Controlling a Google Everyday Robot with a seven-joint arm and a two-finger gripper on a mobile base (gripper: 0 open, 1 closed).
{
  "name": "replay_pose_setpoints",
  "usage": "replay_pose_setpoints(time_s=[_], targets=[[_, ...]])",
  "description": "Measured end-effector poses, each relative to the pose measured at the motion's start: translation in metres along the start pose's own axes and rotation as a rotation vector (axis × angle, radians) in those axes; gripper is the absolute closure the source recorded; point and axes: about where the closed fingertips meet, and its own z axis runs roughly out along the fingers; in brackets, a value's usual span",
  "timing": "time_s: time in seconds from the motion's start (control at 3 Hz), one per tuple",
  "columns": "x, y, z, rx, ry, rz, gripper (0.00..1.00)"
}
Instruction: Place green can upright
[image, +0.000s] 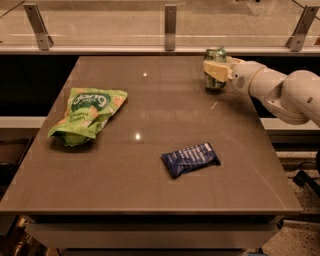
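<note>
The green can stands upright near the table's far right edge, its silver top showing. My gripper reaches in from the right on a white arm and is shut on the can's middle. One cream finger crosses the can's front and hides most of its label. The can's base rests on the tabletop.
A crinkled green snack bag lies at the left of the brown table. A dark blue snack packet lies right of centre towards the front. A glass barrier with metal posts runs behind the table.
</note>
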Motion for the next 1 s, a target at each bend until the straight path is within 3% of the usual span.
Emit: replay_pose_setpoints(time_s=[0.67, 1.0], targets=[[-0.011, 0.009, -0.022, -0.015, -0.040, -0.071, 1.00], [-0.025, 0.016, -0.023, -0.024, -0.008, -0.113, 1.00]])
